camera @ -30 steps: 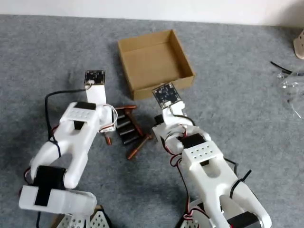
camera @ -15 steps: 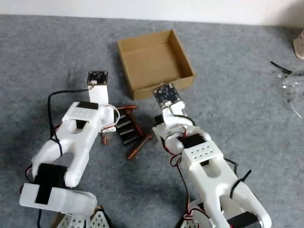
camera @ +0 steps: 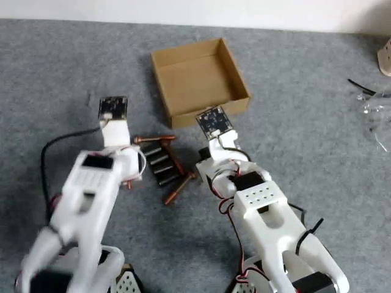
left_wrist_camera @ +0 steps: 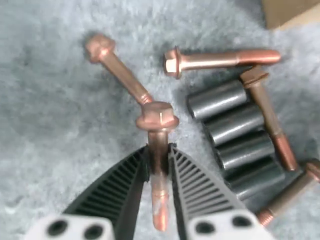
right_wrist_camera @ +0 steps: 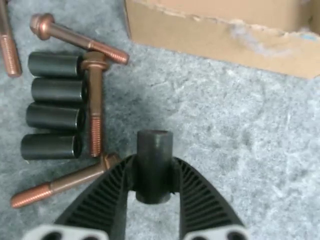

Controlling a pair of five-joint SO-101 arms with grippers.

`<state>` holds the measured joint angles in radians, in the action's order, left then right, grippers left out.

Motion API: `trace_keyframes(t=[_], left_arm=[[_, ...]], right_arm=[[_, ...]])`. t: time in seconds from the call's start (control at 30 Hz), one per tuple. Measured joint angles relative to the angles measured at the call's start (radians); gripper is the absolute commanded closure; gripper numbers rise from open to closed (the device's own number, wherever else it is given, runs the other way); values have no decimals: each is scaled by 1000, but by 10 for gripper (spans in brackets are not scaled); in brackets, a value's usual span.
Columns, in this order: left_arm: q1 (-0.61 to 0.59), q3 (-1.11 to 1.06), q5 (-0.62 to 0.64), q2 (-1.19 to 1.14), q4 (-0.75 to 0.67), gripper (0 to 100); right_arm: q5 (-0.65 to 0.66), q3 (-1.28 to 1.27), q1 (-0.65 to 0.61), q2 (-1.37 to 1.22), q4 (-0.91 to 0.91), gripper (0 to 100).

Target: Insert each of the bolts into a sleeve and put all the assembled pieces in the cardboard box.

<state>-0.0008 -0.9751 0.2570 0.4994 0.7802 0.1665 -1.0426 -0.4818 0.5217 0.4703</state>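
My left gripper [left_wrist_camera: 158, 151] is shut on the shank of a copper bolt [left_wrist_camera: 158, 118], held above the grey carpet with its hex head pointing away. Several loose copper bolts [left_wrist_camera: 220, 59] lie around a row of dark sleeves [left_wrist_camera: 235, 132] below it. My right gripper [right_wrist_camera: 154, 167] is shut on one dark sleeve [right_wrist_camera: 154, 150], its open end facing out. Beside it lie the same row of sleeves [right_wrist_camera: 52, 105] and bolts [right_wrist_camera: 94, 105]. The cardboard box [camera: 198, 79] stands open just beyond the pile [camera: 160, 162], between the two arms.
The box wall [right_wrist_camera: 225, 35] is close ahead of the right gripper. A tangle of clear plastic and wire [camera: 372, 107] lies at the far right of the carpet. Open carpet surrounds the left arm [camera: 91, 183] on its outer side.
The left arm has risen a little, carrying its bolt. The right arm has stayed where it was.
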Motion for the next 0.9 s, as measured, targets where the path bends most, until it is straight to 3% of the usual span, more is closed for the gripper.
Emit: trace_keyframes(t=[0.17,0.43,0.63,0.9], left_arm=[[0,-215,-51,344,-91,995],[-11,-382,-60,813,-103,995],[-49,-454,-60,1037,-103,995],[-54,-539,-61,1240,-103,995]], right_arm=[[0,0,0,0,0,995],[0,-8,0,0,-84,995],[0,-81,0,32,-144,995],[0,-262,0,374,-153,995]])
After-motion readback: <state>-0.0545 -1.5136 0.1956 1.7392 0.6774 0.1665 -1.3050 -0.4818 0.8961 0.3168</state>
